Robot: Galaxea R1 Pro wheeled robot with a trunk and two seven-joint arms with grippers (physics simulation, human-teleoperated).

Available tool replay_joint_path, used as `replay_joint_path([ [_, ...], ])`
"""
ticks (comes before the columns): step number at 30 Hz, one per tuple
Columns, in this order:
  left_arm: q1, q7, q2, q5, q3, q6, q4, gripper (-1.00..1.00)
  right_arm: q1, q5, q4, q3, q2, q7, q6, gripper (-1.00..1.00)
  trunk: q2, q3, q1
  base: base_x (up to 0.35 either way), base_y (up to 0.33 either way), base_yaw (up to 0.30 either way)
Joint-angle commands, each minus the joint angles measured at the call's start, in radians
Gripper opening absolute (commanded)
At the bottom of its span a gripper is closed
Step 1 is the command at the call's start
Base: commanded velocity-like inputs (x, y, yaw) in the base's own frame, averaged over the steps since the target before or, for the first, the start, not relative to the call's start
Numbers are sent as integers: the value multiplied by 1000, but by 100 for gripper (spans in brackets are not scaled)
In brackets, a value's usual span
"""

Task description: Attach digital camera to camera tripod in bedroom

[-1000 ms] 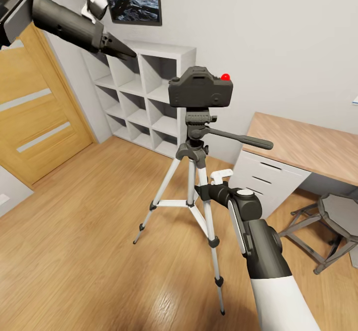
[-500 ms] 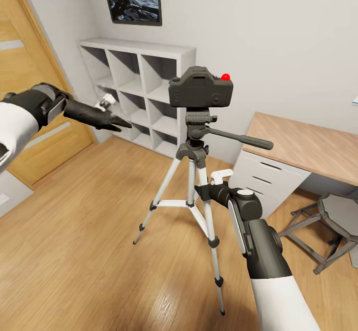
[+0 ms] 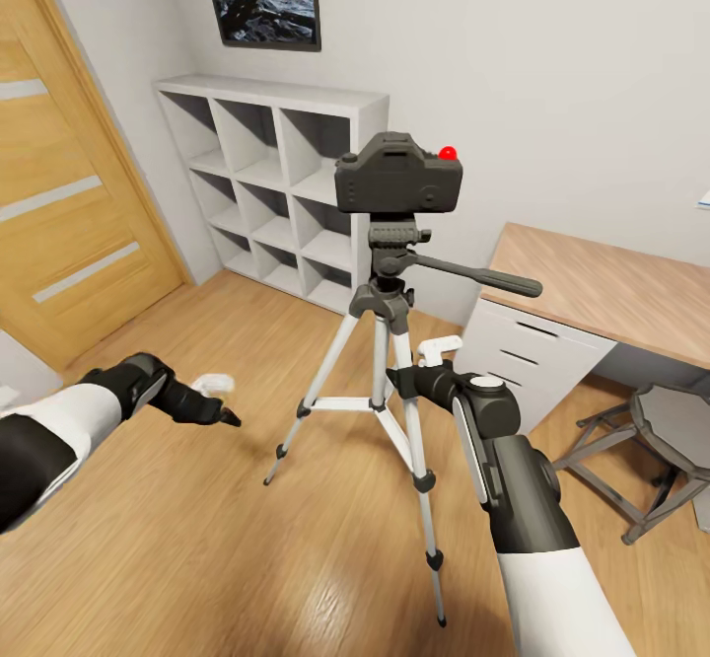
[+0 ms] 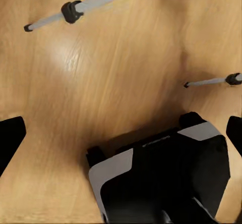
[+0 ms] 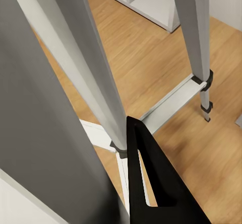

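Small black boxy digital camera (image 3: 397, 174) seated atop silver-legged camera tripod (image 3: 383, 361), upright on wood plank floor (image 3: 177, 529). Left claw (image 3: 219, 414) low, empty, parted wide. Right claw (image 3: 412, 379) against tripod leg, spread undeterminable. Risk: leg nudge topples tripod.

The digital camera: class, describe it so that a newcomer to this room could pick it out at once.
Find the white cube shelf against the pale wall. In front of it stands the camera tripod on silver legs. The digital camera is the black box on its dark grey head, told apart by its red button.

Left tool (image 3: 222, 418) low, fingers apart.
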Motion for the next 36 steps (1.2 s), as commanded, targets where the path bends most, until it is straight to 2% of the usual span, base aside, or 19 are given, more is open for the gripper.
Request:
replay_joint_path([
  [1,36,24,1,18,-6,-9,-1,100,0,17,1,0,0,8,4,-100,-2,-2,1,0,0,0],
  [3,93,71,1,41,-5,-40,0,100,0,17,1,0,0,9,4,-100,-2,-2,1,0,0,0],
  [4,151,114,2,72,-5,-77,0,100,0,17,2,0,0,9,4,-100,-2,-2,1,0,0,0],
  [10,327,209,3,204,-4,-201,1,100,0,18,2,-2,0,9,5,-100,-2,-2,1,0,0,0],
  [11,383,238,3,253,-4,-233,2,100,0,18,0,-2,0,9,5,-100,-2,-2,1,0,0,0],
  [15,489,306,3,356,-4,-272,5,100,0,18,-2,-3,0,9,7,-100,-2,-2,1,0,0,0],
  [16,538,342,1,407,-4,-285,5,100,0,18,-3,-3,0,9,10,-100,-2,-2,1,0,0,0],
  [21,646,419,-5,530,-5,-334,5,100,0,18,-3,-3,0,9,26,-100,-2,-2,1,0,0,0],
  [22,685,446,-11,572,-5,-366,5,100,0,18,-3,-3,0,9,32,-100,-2,-2,1,0,0,0],
  [27,776,543,-36,644,-5,-454,6,100,0,18,-4,-3,0,9,41,-100,-2,-2,1,0,0,0],
  [28,810,602,-52,658,-5,-483,6,100,0,18,-4,-3,0,10,41,-100,-2,-2,1,0,0,0],
  [33,880,784,-95,675,-6,-539,6,100,0,18,-4,-2,0,10,43,-100,-2,-2,1,0,0,0],
  [34,898,851,-112,677,-6,-555,6,100,0,18,-4,-2,0,10,43,-100,-2,-2,1,0,0,0],
  [36,911,907,-126,679,-6,-565,6,100,0,18,-4,-2,0,10,43,-100,-2,-2,1,0,0,0],
])
